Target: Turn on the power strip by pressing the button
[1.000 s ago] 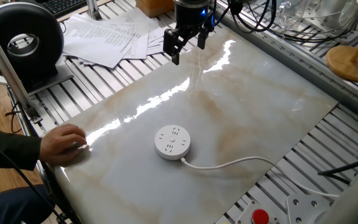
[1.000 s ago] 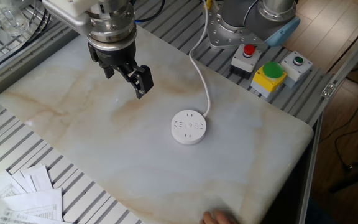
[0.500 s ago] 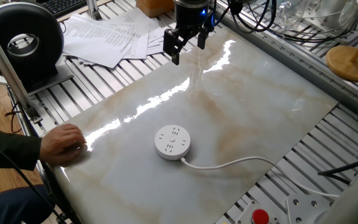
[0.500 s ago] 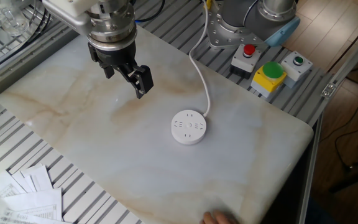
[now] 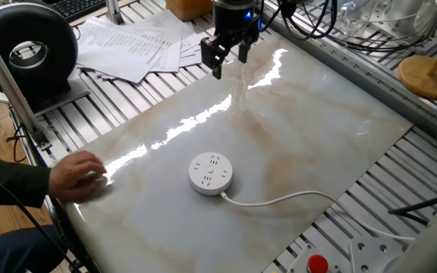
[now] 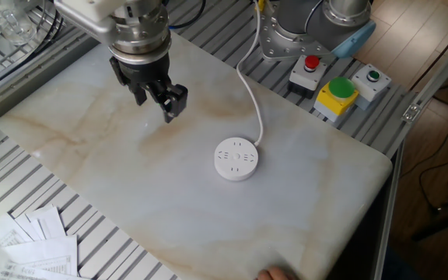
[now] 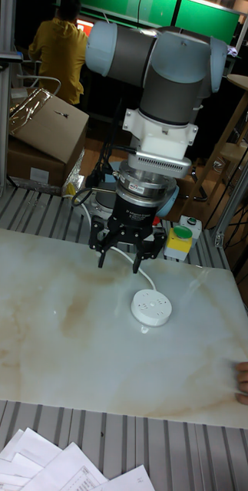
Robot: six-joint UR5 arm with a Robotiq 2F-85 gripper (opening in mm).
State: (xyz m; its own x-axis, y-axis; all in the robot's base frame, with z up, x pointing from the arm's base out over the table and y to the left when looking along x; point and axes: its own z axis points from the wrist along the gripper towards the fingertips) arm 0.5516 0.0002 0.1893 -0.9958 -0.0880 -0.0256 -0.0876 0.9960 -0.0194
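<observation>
— So where's the round white plastic power strip (image 5: 210, 173) sitting?

— Flat on the glossy marble-patterned worktop (image 5: 302, 144), about in the middle, dark socket slots facing up. Its thin white cord (image 6: 252, 93) runs off toward the arm's base, past the grey box with the red button (image 6: 311, 64) and the yellow box with the green button (image 6: 339, 92).

— And the robot's hand (image 7: 121, 258)?

— Hanging in the air over the slab, well apart from the strip and touching nothing. From the tall fixed view you can see daylight between the two dark fingers (image 7: 101, 255), so they're spread, with nothing gripped.

— Straight above the strip?

— No, off to one side. In the other fixed view the hand (image 6: 166, 105) is up and left of the puck (image 6: 236, 159), with bare marble between them.

— Who's that at the edge?

— Someone's bare hand (image 5: 77, 176) resting on the corner of the worktop, dark sleeve behind it. It's near the strip's side of the slab but not touching the strip.

— Anything else around?

— Loose printed white paper sheets (image 5: 130, 47) on the slatted metal bench beyond the slab, and a big black round fan-like unit (image 5: 26, 53) beside them.
</observation>
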